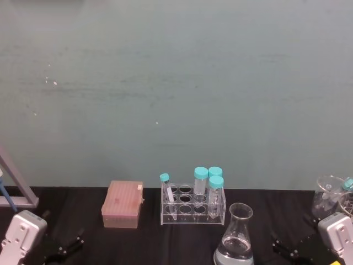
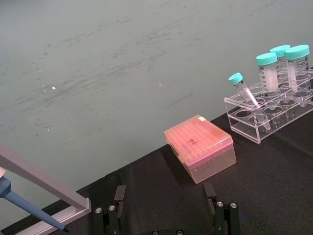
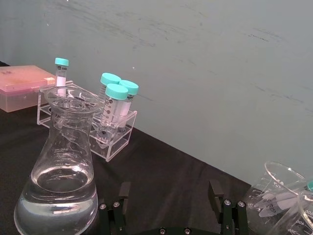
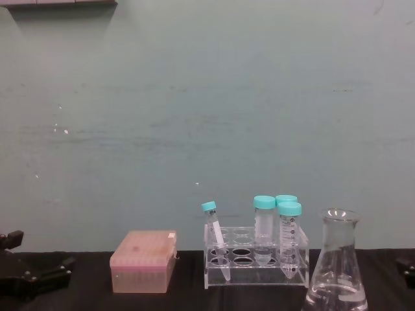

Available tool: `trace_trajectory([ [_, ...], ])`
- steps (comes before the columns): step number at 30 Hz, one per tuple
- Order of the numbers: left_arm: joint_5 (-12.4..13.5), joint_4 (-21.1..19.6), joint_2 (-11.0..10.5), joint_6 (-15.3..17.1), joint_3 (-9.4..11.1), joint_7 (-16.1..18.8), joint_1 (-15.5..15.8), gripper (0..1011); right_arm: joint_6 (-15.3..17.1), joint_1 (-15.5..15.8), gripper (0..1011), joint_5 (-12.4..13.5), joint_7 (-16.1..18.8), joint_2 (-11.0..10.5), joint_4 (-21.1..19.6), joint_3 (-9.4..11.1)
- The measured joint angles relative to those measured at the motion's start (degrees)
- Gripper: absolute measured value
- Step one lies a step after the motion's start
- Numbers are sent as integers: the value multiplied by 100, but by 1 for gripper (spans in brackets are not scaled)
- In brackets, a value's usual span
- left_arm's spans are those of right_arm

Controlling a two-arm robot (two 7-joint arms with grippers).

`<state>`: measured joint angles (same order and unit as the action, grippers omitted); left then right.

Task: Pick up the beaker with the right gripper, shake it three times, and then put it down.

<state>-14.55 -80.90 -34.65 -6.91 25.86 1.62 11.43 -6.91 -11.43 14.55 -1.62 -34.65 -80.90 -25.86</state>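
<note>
The conical flask [image 1: 236, 240] stands upright, just nearer than the tube rack [image 1: 193, 214]. The right gripper [image 3: 168, 186] is to its right, jaws spread, not touching it. The left gripper [image 2: 165, 188], also spread, sits near left.

Illegible white print on beaker [image 3: 59, 161]

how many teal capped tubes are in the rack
4. A thin tube leans at the rack's left end. Three wider ones stand at its right end: left tube, rear tube, front tube.
</note>
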Motion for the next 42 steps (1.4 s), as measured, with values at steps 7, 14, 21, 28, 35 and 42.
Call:
trace_trajectory([
  [7,0,0,0,0,0,0,0,1000,0,0,1000,0,0,0,0,0],
  [14,0,0,0,0,0,0,0,1000,0,0,1000,0,0,0,0,0],
  [21,0,0,0,0,0,0,0,1000,0,0,1000,0,0,0,0,0],
  [28,0,0,0,0,0,0,0,1000,0,0,1000,0,0,0,0,0],
  [35,0,0,0,0,0,0,0,1000,11,-68,1000,92,-4,99,76,256],
  [42,0,0,0,0,0,0,0,1000,-161,-259,1000,503,226,242,43,660],
])
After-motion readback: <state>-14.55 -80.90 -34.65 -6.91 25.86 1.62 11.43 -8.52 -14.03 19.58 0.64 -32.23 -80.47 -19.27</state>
